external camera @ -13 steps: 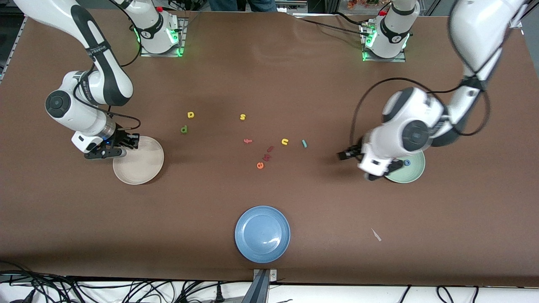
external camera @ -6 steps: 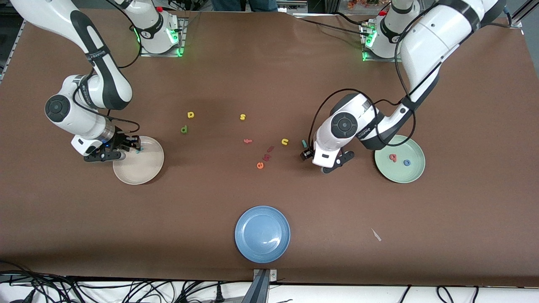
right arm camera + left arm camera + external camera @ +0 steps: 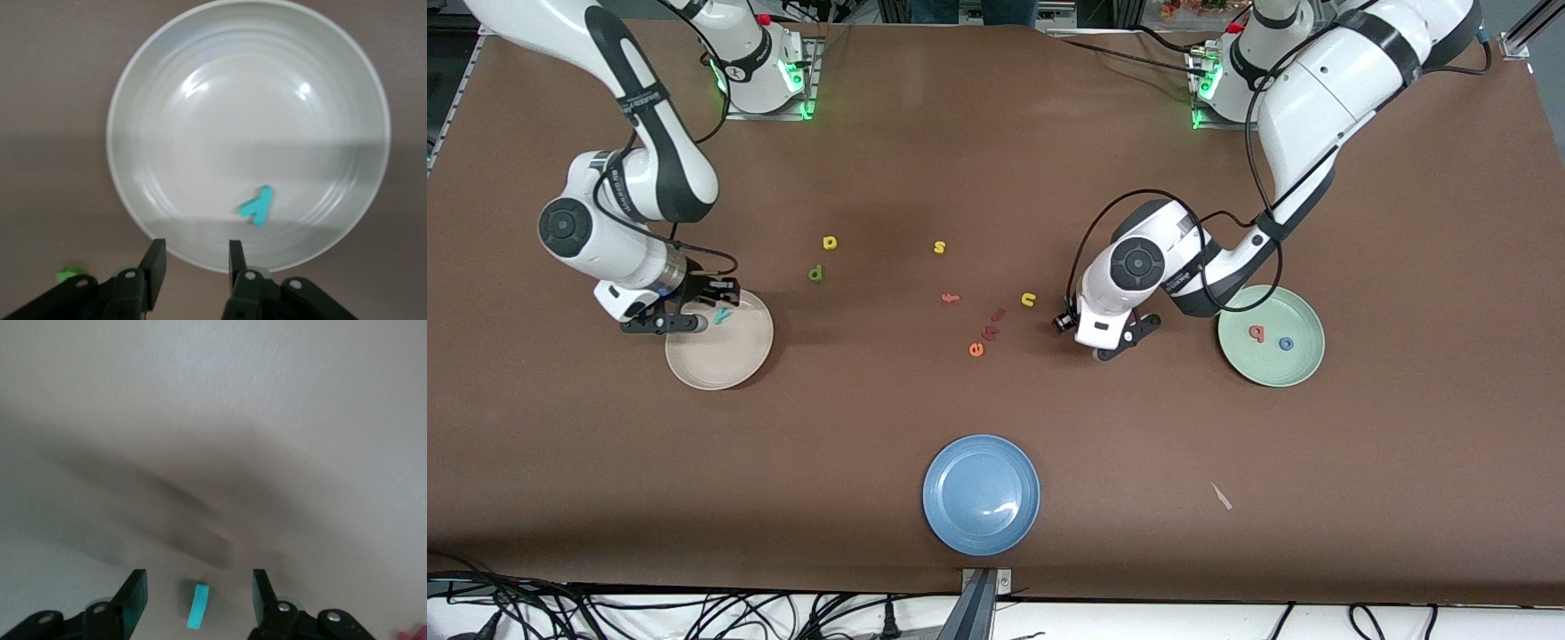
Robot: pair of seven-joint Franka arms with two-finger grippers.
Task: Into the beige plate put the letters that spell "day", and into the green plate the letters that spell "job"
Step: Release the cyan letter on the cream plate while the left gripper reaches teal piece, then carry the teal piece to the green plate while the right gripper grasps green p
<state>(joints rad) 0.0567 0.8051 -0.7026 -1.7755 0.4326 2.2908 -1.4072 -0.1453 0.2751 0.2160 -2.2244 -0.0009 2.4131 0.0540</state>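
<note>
The teal y [image 3: 722,314] lies in the beige plate [image 3: 734,360], seen also as the y [image 3: 257,205] in the plate [image 3: 167,100]. My right gripper [image 3: 707,305] [image 3: 193,250] hangs open over the plate's rim, holding nothing. The yellow a [image 3: 830,242] and green d [image 3: 815,273] lie on the table. The green plate [image 3: 1294,369] holds the salmon b [image 3: 1256,333] and blue o [image 3: 1286,343]. My left gripper [image 3: 1080,316] [image 3: 198,577] is low over the table, open, its fingers either side of the teal j [image 3: 198,605], not touching it. In the front view the j is hidden.
Loose letters lie mid-table: a yellow s [image 3: 939,247], a yellow u [image 3: 1029,299], a red f [image 3: 951,298], an orange e [image 3: 976,349] and two small dark red pieces [image 3: 994,324]. A blue plate [image 3: 981,493] sits nearest the front camera.
My right gripper opened and the teal y dropped into the beige plate. My left arm swung from over the green plate to the teal j and came down round it.
</note>
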